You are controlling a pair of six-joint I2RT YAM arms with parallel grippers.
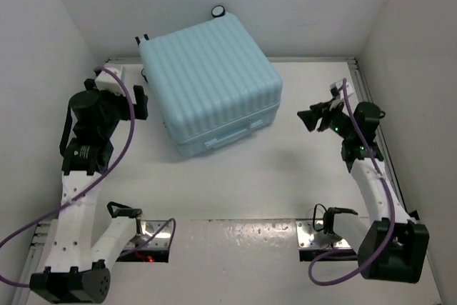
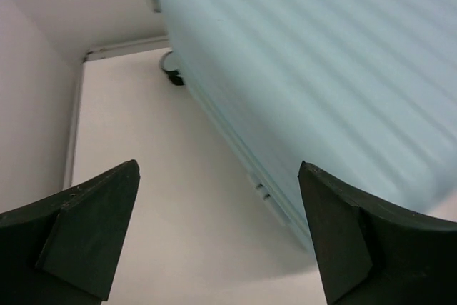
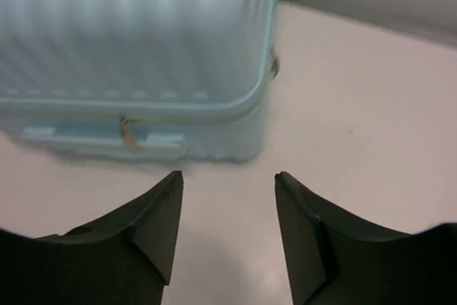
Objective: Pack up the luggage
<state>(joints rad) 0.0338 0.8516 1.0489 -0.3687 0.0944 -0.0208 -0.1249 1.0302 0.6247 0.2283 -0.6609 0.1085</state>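
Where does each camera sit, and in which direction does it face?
Top external: above and behind, looking down at the table; left arm and right arm show.
Left wrist: on the left arm, facing the ribbed luggage; open left pincer shows.
Right wrist: low, facing the luggage's front edge; open right pincer shows.
Shared: the luggage.

Blurred, edge-cropped luggage (image 3: 136, 48) in wrist views

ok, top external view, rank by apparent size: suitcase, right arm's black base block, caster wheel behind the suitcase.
1. aqua suitcase
2. right arm's black base block, though nearer the camera
3. caster wheel, only partly visible
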